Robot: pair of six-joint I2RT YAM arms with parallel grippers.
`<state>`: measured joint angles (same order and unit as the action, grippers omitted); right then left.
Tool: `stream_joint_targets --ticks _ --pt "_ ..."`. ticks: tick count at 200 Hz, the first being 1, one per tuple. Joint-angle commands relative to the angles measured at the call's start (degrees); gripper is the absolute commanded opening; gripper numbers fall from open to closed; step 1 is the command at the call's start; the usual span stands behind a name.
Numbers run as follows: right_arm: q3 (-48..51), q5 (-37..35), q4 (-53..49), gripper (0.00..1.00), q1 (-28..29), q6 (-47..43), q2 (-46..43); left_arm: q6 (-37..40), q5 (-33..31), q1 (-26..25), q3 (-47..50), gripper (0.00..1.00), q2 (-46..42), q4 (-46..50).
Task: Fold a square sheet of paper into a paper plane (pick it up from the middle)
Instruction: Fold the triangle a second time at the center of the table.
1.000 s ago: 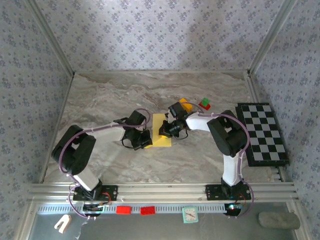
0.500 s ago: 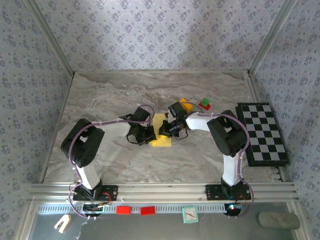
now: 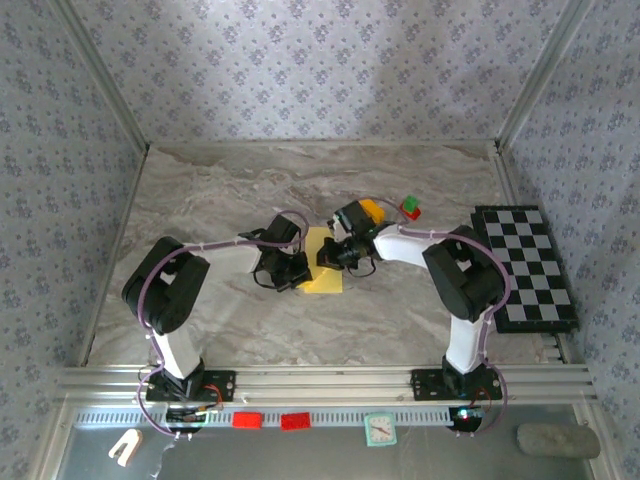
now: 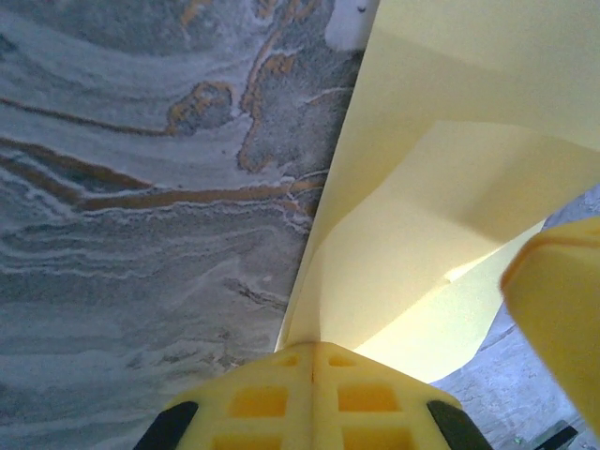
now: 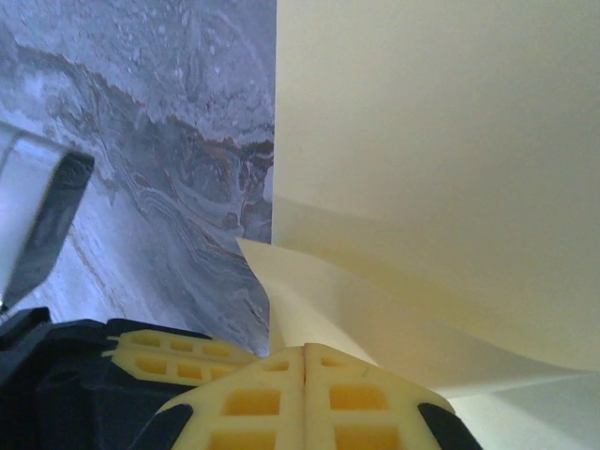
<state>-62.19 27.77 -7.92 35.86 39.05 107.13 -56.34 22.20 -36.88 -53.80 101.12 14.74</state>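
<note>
Pinching likely flimsy square sheet of paper (image 3: 325,282) by edge with left hand (image 4: 312,349), right hand (image 5: 305,352) over its middle (both clamped closed).

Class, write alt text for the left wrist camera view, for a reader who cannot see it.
The left gripper, yellow and shut at the bottom of the frame, pinches the edge of a partly folded yellow sheet of paper that rises toward the upper right. The grey marbled table lies to the left.

No readable text — none anywhere
</note>
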Motion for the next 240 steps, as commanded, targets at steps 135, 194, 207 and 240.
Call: stream_joint_targets --ticks 135,194,207,240 --pt "1.0 -1.8 -2.6 0.02 1.8 -5.2 3.9 -1.3 -4.8 -0.2 2.7 0.0 0.5 6.1" --pt "-0.6 -2.0 -2.2 0.02 -2.8 -7.7 5.8 0.9 -6.0 0.0 2.8 0.0 1.4 10.1" --pt "-0.9 -1.4 -1.7 0.02 -4.5 -8.2 6.3 1.4 -6.5 0.1 2.9 0.0 1.5 10.7" --pt "-2.5 -0.7 -1.6 0.02 -9.4 -8.1 8.2 2.0 -6.3 0.2 3.0 0.0 2.1 10.7"
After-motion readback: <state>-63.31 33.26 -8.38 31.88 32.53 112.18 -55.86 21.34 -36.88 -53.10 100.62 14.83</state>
